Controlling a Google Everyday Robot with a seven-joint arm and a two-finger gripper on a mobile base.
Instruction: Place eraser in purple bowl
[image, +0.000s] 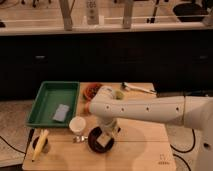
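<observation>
placement step: eraser is seen inside purple bowl by the front edge of the bench, under the gripper; its grip cannot be told. release, then a straight lift, is judged required.

You are looking at an office-style workspace with a test setup in it, not a home. A plain wooden table stands on a speckled hard floor, and loose cables trail beside it. Behind it runs a long dark counter, topped by glass panels between metal posts, with office chairs beyond. The gripper hangs over the purple bowl near the table's front edge.
</observation>
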